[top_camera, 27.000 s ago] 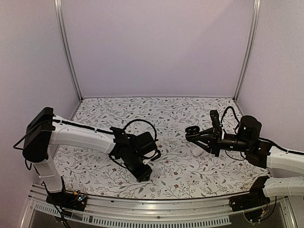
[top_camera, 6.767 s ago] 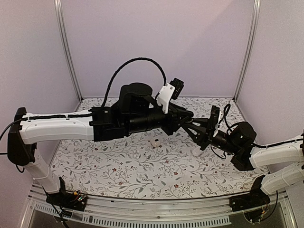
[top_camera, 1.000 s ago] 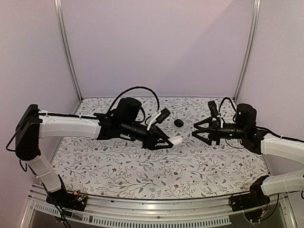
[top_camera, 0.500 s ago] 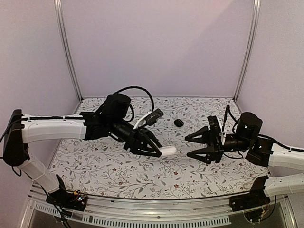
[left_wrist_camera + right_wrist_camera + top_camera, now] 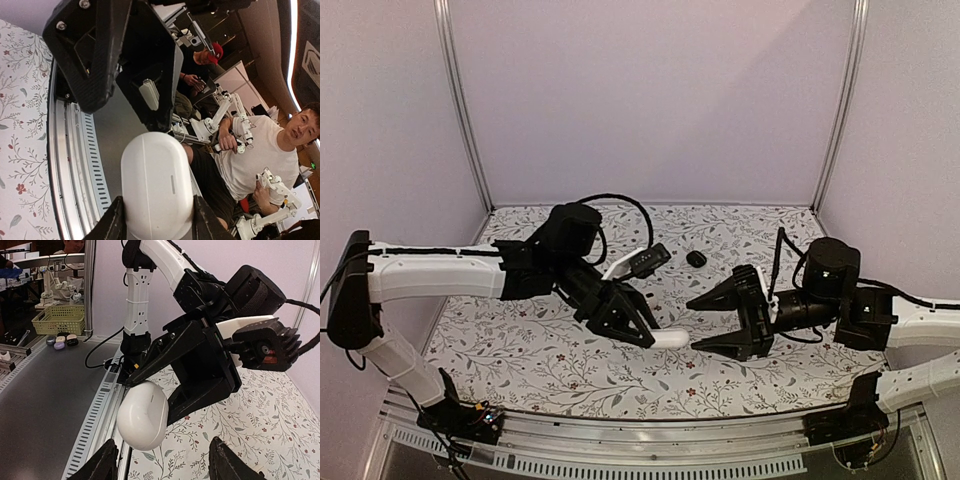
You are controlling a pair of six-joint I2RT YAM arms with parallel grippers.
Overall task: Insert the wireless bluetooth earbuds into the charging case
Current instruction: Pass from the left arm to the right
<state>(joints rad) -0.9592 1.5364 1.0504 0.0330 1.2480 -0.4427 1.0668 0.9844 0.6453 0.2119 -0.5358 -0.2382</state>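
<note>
My left gripper [image 5: 658,334] is shut on a white pebble-shaped charging case [image 5: 672,338], lid closed, held in the air over the near middle of the table. In the left wrist view the case [image 5: 157,185] fills the space between my fingers. My right gripper [image 5: 694,324] stands open just right of the case, jaws facing it, apart from it. In the right wrist view the case [image 5: 142,415] hangs ahead of my open right gripper [image 5: 165,462], pinched by the left fingers [image 5: 200,365]. A white earbud lies on the table behind the case.
A small black case [image 5: 696,258] lies on the floral table cover [image 5: 770,380] behind both grippers. The metal rail [image 5: 650,440] runs along the near edge. Frame posts [image 5: 460,110] stand at the back corners. A seated person [image 5: 250,160] shows beyond the table.
The left gripper has risen and now holds the white case. The right gripper has swung left and higher, and now faces the case with its jaws spread.
</note>
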